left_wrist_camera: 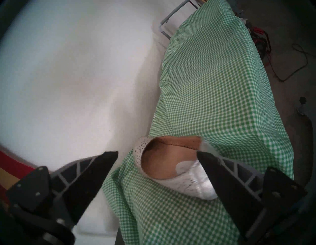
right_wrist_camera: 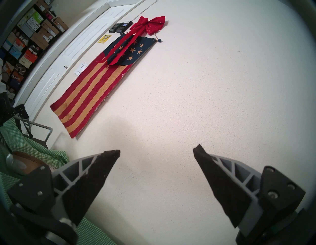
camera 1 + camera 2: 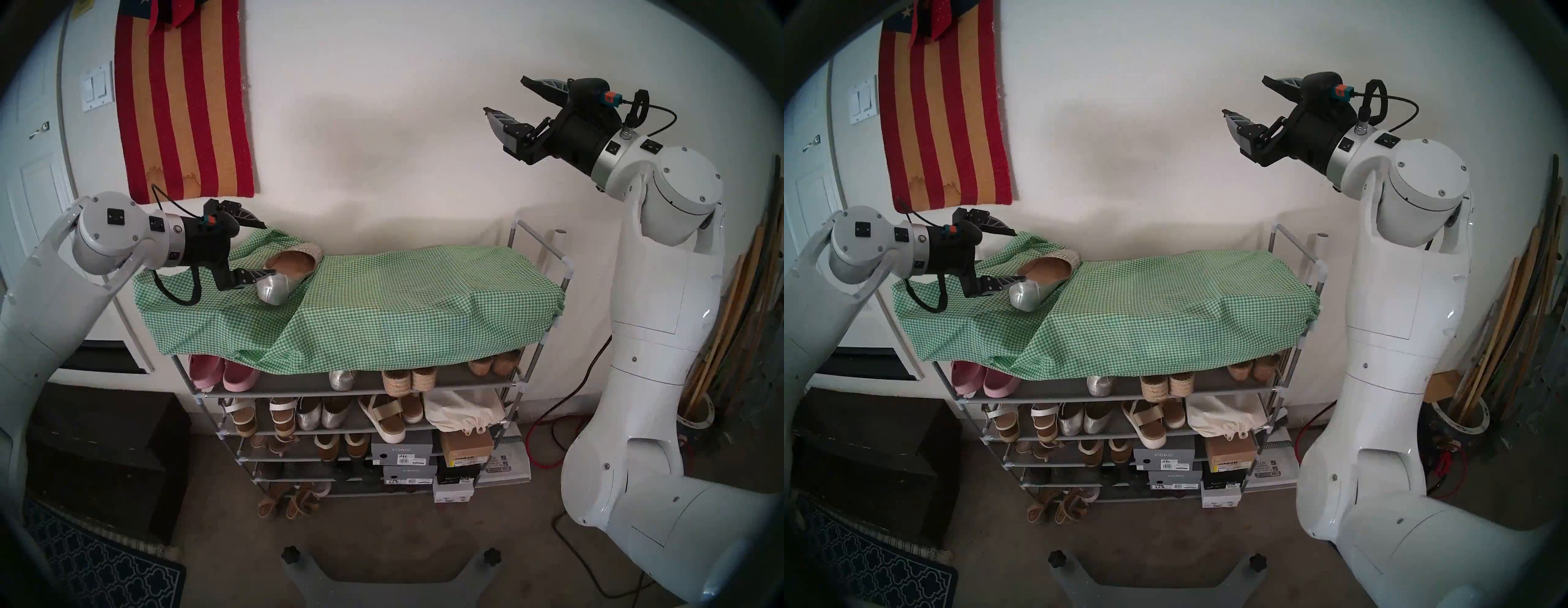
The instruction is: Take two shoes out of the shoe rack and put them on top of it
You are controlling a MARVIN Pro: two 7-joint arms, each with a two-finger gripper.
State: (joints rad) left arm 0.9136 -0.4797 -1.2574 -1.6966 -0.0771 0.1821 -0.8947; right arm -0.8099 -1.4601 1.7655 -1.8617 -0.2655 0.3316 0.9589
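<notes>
Fingers of my left gripper (image 1: pixel 157 154) stand spread wide with nothing between them. Just under my lower finger (image 3: pixel 250 277) lies the silver shoe (image 3: pixel 288 271), resting on its side on the green checked cloth (image 3: pixel 403 305), its smooth heel nearest me and its perforated toe pointing away toward the wall. I cannot tell whether that finger touches the heel. The cloth covers the top of the shoe rack (image 3: pixel 564 271), which stretches away from my gripper. Farther off and below, on the tier just under the cloth, the toe of another silver shoe (image 3: pixel 341 379) peeks out beside a pair of pink slip-ons (image 3: pixel 222 373). My right gripper (image 3: pixel 507 95) hangs high above the rack's far end, its fingers wide apart and empty, facing the bare wall.
</notes>
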